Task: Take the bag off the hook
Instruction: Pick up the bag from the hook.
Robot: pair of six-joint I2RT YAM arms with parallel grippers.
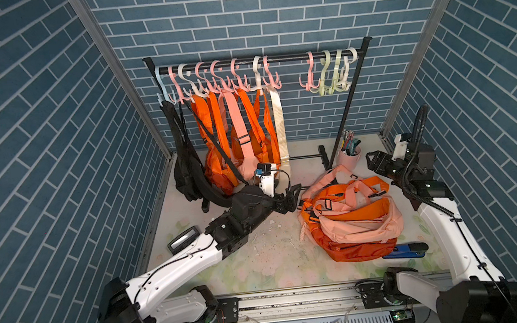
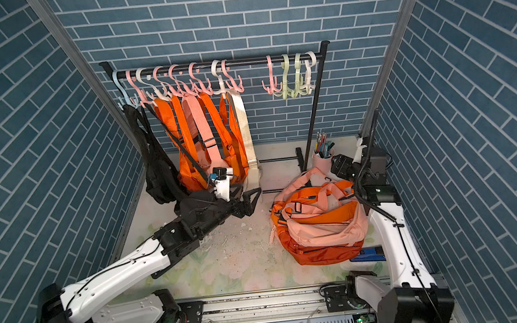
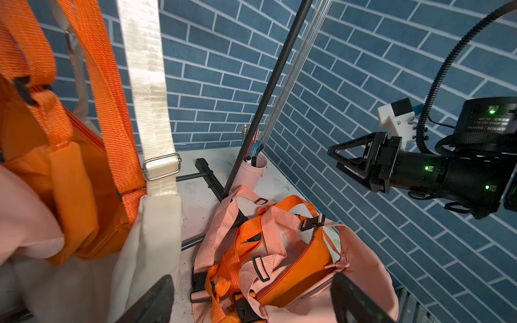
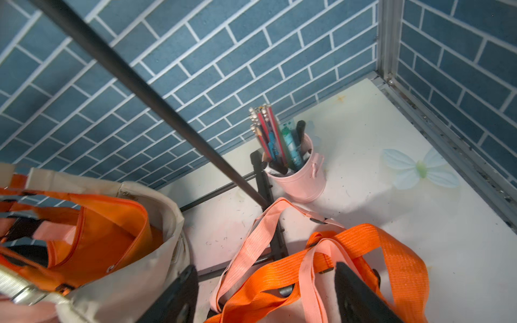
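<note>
Overhead, a booth with blue brick-pattern walls encloses a flowered tabletop. An orange and pink bag lies slumped on the tabletop toward the right, its straps loose on top, off every hook. The left hand hangs in the air to the left of the bag's strap end, its fingers spread apart with nothing between them. The right hand hangs in the air near the back right corner, above the bag's far edge, its jaws likewise apart and empty.

Behind them a black rail carries a row of plastic hooks; those at its right end are bare. At the left end hang a black bag, orange bags and a cream strap. A pink cup of pencils stands by the rack's right leg. A blue and black tool pokes out from under the near side of the bag on the tabletop.
</note>
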